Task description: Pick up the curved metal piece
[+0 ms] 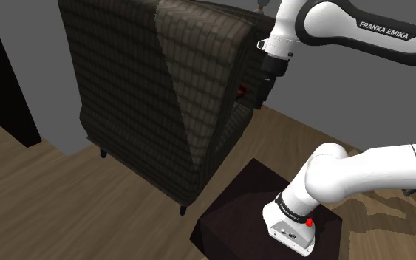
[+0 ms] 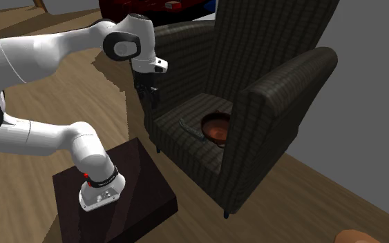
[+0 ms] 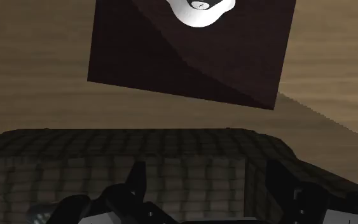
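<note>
The curved metal piece (image 2: 189,128) is a thin grey strip lying on the seat of a dark checked armchair (image 2: 269,103), just beside a brown bowl (image 2: 217,128). My black gripper (image 2: 150,95) hangs above the front edge of the chair's seat, a short way from the metal piece and higher than it. In the shoulder view the gripper (image 1: 261,90) sits behind the chair's back, with a bit of the bowl (image 1: 241,90) beside it. The wrist view has the gripper (image 3: 206,173) open, its fingers (image 3: 136,178) standing apart over the checked upholstery (image 3: 139,149).
The dark box stand (image 2: 141,190) carries the arm's base on a wooden floor (image 1: 66,192). The chair's tall back (image 1: 147,81) and far armrest (image 2: 282,90) enclose the seat. A red and blue piece of furniture (image 2: 165,7) stands behind. A dark panel (image 1: 7,74) lines the grey wall.
</note>
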Controlling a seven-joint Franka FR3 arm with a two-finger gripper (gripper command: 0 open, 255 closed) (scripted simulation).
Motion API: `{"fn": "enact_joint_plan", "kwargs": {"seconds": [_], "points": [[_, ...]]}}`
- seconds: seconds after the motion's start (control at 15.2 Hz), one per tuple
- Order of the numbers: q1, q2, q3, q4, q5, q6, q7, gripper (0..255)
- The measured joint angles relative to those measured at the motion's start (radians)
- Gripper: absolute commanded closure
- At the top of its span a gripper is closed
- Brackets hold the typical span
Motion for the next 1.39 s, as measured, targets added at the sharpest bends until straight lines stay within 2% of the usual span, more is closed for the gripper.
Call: {"fn": "enact_joint_plan", "kwargs": {"seconds": [0.13,0.26,0.79,1.25,1.39], "points": [[-0.010,0.010,0.008,-0.005,0.005,0.018,0.028,0],[-0.047,0.048,0.029,-0.021,0.019,0.085,0.130,0],[-0.222,0.222,0.125,-0.059,0.048,0.367,0.644,0],[-0.384,0.389,0.174,-0.054,0.010,0.581,1.096,0],[-0.416,0.418,0.179,-0.054,-0.004,0.621,1.189,0]]}}
